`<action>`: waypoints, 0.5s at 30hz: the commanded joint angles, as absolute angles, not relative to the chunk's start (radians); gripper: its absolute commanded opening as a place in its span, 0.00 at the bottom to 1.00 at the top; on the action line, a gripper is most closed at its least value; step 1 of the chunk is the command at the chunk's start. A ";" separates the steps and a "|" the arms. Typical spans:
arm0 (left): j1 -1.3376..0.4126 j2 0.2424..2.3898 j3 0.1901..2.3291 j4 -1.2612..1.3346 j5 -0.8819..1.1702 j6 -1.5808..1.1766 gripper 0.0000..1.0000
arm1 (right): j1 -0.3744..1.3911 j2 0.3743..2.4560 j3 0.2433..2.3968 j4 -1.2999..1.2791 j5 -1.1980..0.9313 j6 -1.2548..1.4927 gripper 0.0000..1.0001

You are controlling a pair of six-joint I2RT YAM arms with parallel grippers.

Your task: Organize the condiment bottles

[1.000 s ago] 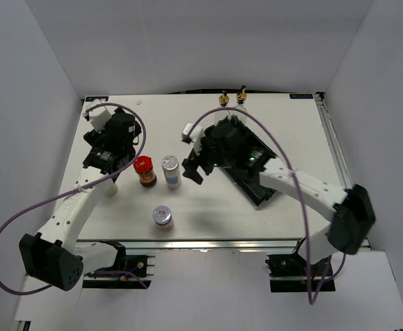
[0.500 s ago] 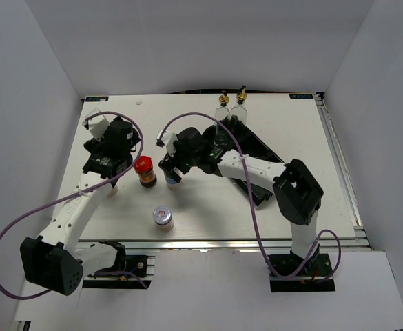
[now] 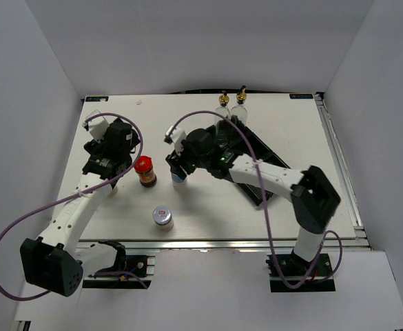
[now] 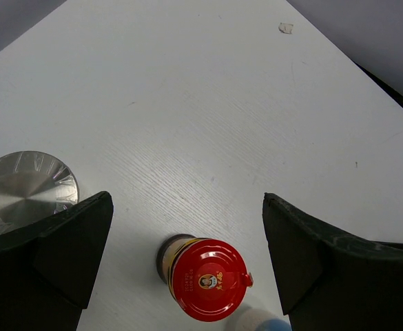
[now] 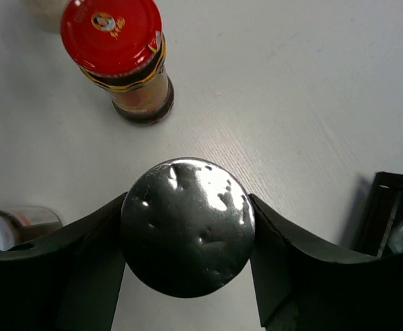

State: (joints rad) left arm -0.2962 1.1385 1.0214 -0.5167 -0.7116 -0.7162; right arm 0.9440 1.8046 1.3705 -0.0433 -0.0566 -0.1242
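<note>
My right gripper is shut on the silver cap of a pale shaker, which is held just off the table; both fingers touch the cap. From above, that gripper covers most of the shaker. The red-lidded dark jar stands just left of it. My left gripper hangs open over the table, with the red-lidded jar low between its fingers and untouched. A second shaker's silver cap shows by its left finger. A third shaker stands nearer the front. Two tall glass bottles stand at the back.
The black tray lies slanted right of centre, under my right arm, with the two glass bottles at its far end. A corner of the tray shows in the right wrist view. Purple cables loop off both arms.
My right arm swung left from over the tray to the shaker, and its jaws closed onto the cap. The left arm has barely moved.
</note>
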 commanded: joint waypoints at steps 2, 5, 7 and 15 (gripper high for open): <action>-0.290 1.114 1.038 -0.515 -0.716 -0.723 0.98 | 0.945 1.539 1.306 0.074 0.053 -0.086 0.11; -0.288 1.124 1.045 -0.509 -0.715 -0.722 0.98 | 0.913 1.431 1.273 0.005 0.171 -0.074 0.11; -0.288 1.132 1.052 -0.514 -0.715 -0.723 0.98 | 0.885 1.373 1.253 -0.033 0.259 -0.061 0.14; -0.287 1.151 1.094 -0.581 -0.759 -0.758 0.98 | 0.648 1.255 1.172 -0.109 0.302 -0.008 0.12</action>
State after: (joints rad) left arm -0.2955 1.1698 1.0561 -0.5583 -0.7265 -0.7387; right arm 0.7158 1.2835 1.2102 -0.0998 0.2623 -0.0399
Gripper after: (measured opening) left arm 0.983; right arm 0.668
